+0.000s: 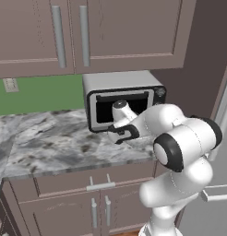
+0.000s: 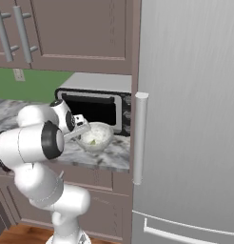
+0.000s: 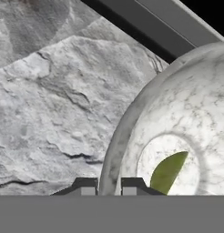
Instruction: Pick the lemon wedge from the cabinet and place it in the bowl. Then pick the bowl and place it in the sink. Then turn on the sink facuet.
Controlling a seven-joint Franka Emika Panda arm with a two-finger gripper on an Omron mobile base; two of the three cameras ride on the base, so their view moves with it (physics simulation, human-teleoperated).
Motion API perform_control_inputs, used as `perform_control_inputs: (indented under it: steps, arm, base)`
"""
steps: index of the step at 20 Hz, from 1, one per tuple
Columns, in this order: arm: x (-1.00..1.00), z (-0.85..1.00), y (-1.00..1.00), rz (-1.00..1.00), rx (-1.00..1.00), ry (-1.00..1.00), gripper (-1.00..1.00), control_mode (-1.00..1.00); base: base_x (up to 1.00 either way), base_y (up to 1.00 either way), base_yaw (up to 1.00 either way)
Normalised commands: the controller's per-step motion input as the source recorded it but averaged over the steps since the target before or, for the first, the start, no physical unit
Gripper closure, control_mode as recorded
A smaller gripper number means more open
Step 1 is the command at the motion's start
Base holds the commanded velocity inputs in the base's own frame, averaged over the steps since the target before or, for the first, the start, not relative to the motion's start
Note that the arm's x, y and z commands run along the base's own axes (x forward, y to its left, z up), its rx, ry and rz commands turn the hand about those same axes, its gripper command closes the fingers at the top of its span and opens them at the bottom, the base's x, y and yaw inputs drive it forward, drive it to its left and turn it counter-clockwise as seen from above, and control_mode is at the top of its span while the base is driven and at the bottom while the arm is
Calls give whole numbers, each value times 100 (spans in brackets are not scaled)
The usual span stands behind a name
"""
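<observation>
One lemon wedge inside bowl; gripper pinching bowl's near rim, wedge just beyond fingertips.

Kitchen: marble counter, microwave, fridge (stainless).

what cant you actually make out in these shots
- Gripper on the rim of the round white marbled bowl: hand view shows a tip either side, but the bottom edge hides whether they pinch it.
- Same bowl: the wrist hides its near-left rim in the right base view.
- Yellow-green lemon wedge: lower end cut off in the hand view; too small in the right base view.
- Grey microwave: arm covers its lower door, left base view.
</observation>
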Motion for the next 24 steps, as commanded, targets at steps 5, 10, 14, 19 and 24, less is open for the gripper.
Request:
perform_control_inputs:
  steps: [5, 10, 14, 19, 24]
  arm:
    - [-60, 43, 0, 7, 0, -3, 100, -100]
    - [-92, 74, 0, 9, 0, -1, 100, -100]
    - [-92, 96, 2, 10, 0, 0, 100, -100]
    - [-79, 100, 3, 7, -2, 0, 100, -100]
    - [-89, 100, 0, 10, 0, 0, 100, -100]
  base:
    - [0, 0, 0]
    - [0, 0, 0]
    - [0, 0, 0]
    - [0, 0, 0]
    - [0, 0, 0]
